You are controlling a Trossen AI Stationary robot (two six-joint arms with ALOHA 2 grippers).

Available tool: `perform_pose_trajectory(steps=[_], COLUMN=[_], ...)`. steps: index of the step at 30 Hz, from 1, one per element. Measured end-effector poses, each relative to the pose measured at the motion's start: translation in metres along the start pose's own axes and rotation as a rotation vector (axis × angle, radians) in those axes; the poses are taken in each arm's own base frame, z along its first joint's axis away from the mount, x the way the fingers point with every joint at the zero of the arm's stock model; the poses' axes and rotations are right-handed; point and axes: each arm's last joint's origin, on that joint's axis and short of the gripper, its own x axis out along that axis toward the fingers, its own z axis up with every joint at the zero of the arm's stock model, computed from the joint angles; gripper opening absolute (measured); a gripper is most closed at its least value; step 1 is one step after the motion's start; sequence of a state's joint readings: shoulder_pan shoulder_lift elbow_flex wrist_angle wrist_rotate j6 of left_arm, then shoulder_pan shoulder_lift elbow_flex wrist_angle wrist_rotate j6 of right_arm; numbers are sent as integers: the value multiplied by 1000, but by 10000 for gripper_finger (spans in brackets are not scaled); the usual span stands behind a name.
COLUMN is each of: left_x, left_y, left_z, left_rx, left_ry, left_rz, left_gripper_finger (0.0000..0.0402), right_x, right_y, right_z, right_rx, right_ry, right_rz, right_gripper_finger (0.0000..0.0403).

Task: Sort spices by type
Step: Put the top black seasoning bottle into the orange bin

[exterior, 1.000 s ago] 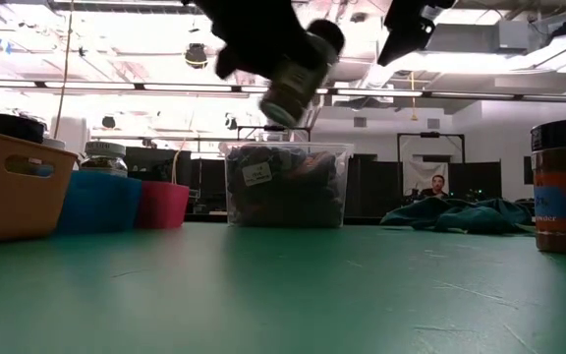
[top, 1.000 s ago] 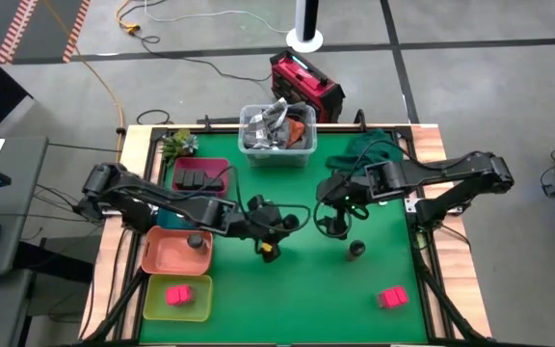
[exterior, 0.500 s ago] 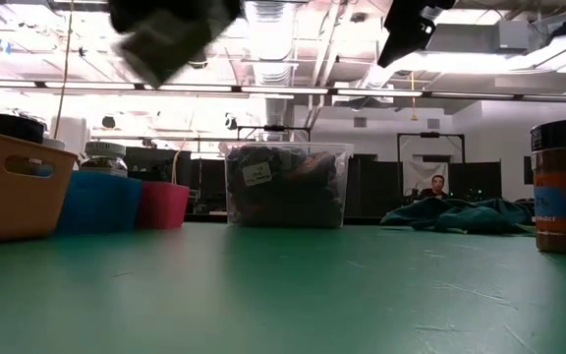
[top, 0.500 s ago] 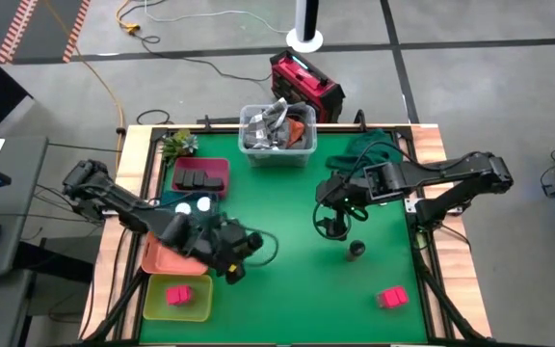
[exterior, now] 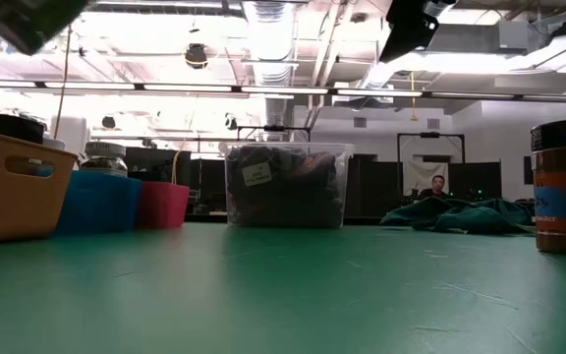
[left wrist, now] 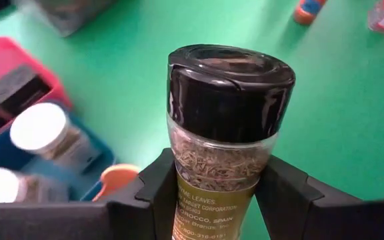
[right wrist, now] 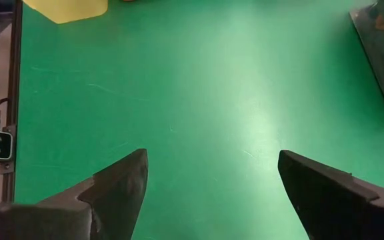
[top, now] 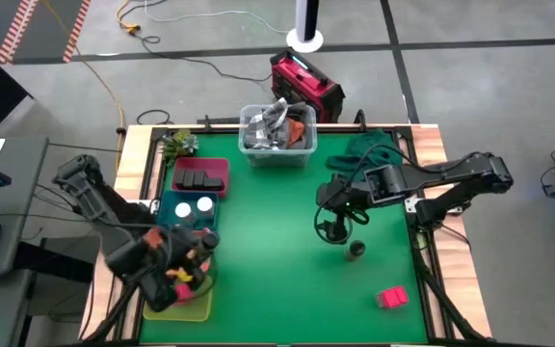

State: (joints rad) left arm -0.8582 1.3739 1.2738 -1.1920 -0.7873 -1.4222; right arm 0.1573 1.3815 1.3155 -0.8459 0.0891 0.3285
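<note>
Overhead looks straight down, low view level across the table [exterior: 283, 295], wrists close.

Left claw [top: 183, 268] holds a jar [left wrist: 227, 133] above the trays [top: 200, 176] at the table's left.

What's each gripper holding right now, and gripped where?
Left gripper clamps a dark-capped spice jar by its glass body below the cap. Right gripper is open, empty.

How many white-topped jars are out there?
2 white-topped jars, side by side in the blue tray: one and the other. The cluttered bin could hide more.
</note>
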Motion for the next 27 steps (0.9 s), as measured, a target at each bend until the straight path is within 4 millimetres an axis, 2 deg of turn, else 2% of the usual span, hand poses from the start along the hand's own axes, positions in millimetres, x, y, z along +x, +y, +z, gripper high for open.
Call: perform_pose_trajectory(steps=[7,14,21,27], left_x=[-16,-28,-36,-39], left_y=[13,21,31,38], left_z=[-31,-61,-66,-65], left_rx=[-93,-214,-157,-81], left_ry=[-22,-4,-19,-41], left_rz=[29,-19,12,59], left_gripper_finger=[163,163,163,163], right_x=[0,0,0,1], right_y=[5,2,0,-11], right_z=[3,5,6,10], right_rx=[-13,-35,-40,-9], right_ry=[-50,-57,-57,-68], right_rz=[5,0,-1,-24], right_gripper_finger=[360,360,360,360])
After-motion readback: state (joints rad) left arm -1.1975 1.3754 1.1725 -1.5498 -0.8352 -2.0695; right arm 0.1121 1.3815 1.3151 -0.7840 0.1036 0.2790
